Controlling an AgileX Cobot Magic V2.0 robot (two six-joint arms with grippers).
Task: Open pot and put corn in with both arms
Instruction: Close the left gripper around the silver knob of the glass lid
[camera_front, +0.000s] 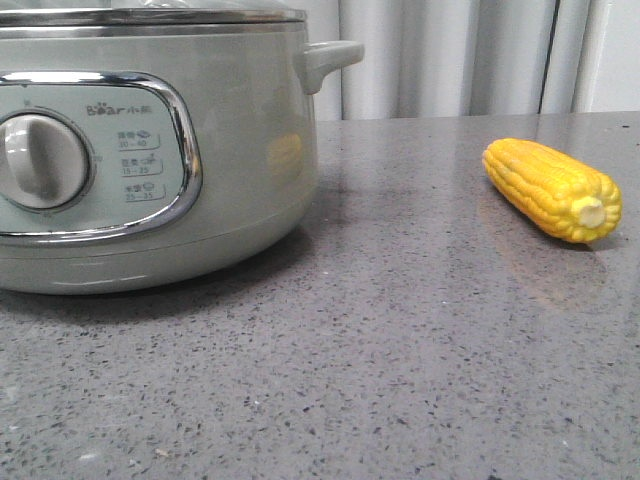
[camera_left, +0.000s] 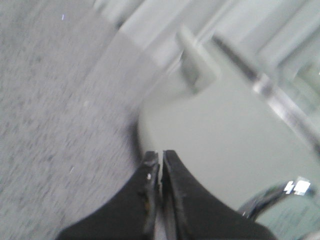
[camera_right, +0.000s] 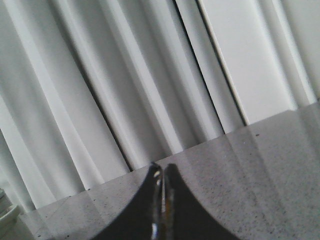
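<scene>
The pale green pot (camera_front: 230, 150) stands at the left of the grey table, its lid on, its dial and chrome panel facing me and a stubby handle (camera_front: 330, 60) on its right side. The yellow corn (camera_front: 550, 188) lies on the table at the right, its stub end toward me. Neither gripper shows in the front view. In the left wrist view my left gripper (camera_left: 161, 154) is shut and empty, close to the pot's wall (camera_left: 220, 130) below a side handle (camera_left: 197, 67). In the right wrist view my right gripper (camera_right: 162, 167) is shut and empty above the table's far part.
The speckled grey table (camera_front: 400, 350) runs wide in front of the pot and corn. A pale pleated curtain (camera_front: 450, 55) hangs behind the table's far edge; it also fills much of the right wrist view (camera_right: 125, 75).
</scene>
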